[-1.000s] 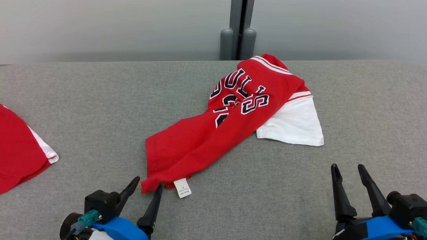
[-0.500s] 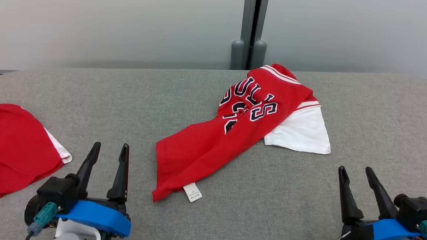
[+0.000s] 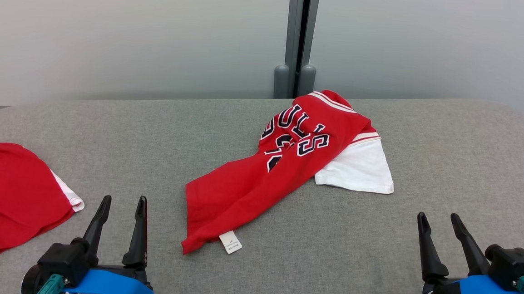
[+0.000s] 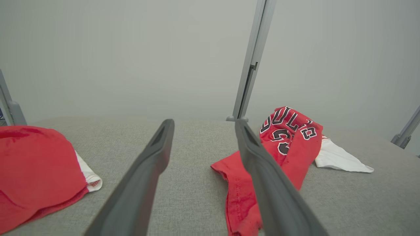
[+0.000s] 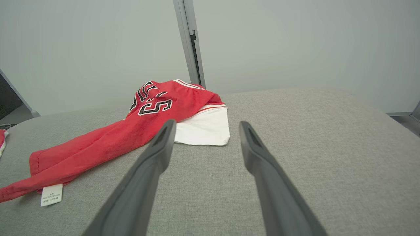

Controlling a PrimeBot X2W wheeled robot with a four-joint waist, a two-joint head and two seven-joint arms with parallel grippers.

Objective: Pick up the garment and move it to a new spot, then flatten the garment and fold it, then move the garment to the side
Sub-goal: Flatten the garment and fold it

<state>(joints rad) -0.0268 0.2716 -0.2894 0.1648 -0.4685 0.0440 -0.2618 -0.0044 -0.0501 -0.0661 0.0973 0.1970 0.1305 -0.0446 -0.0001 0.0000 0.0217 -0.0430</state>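
Note:
A crumpled red and white garment (image 3: pixel 283 166) with dark lettering lies on the middle of the grey table (image 3: pixel 329 242), a white label at its near corner. It also shows in the left wrist view (image 4: pixel 288 144) and the right wrist view (image 5: pixel 131 131). My left gripper (image 3: pixel 122 202) stands open at the lower left, well left of the garment's near corner and apart from it. At the lower right my right gripper (image 3: pixel 439 219) is open too, nothing between its fingers, near side of the white sleeve.
A second red and white cloth (image 3: pixel 13 191) lies bunched at the table's left edge, also in the left wrist view (image 4: pixel 36 170). A grey wall with a vertical post (image 3: pixel 298 40) stands behind the table's far edge.
My left gripper drew back from the garment's near corner to the lower left, with nothing in it. The garment stays on the table. The camera has shifted a little.

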